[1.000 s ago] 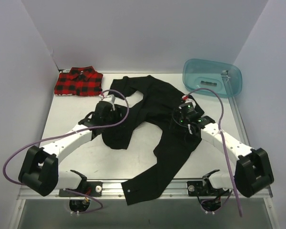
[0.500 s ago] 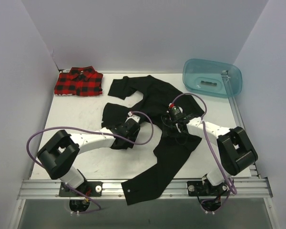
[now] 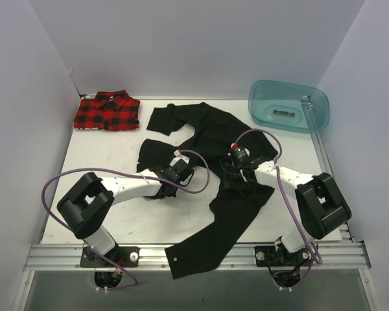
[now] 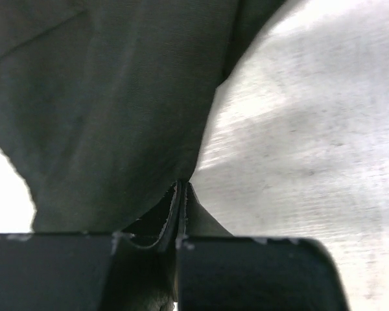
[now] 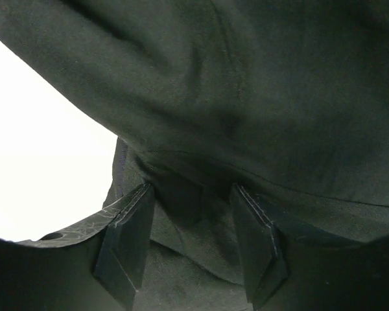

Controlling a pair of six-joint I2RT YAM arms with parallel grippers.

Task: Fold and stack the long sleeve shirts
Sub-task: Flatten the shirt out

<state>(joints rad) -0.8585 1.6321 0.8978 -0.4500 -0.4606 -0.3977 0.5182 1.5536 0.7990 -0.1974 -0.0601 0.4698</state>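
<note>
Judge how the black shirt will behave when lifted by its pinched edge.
Probably floppy: the black shirt lies in twisted folds, one end hanging past the table edge. Likely light: the left gripper holds it by one thin pinched fold. It may trail and drag rather than lift whole.

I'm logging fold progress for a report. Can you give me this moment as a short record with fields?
black shirt: unfolded, crumpled mid-table, one end over the near edge
plaid shirt: folded, far left corner
tub: far right, apart from both shirts
left fingers: pinched shut on the black shirt's edge
right fingers: apart, black cloth between them
stack: not yet made
</note>
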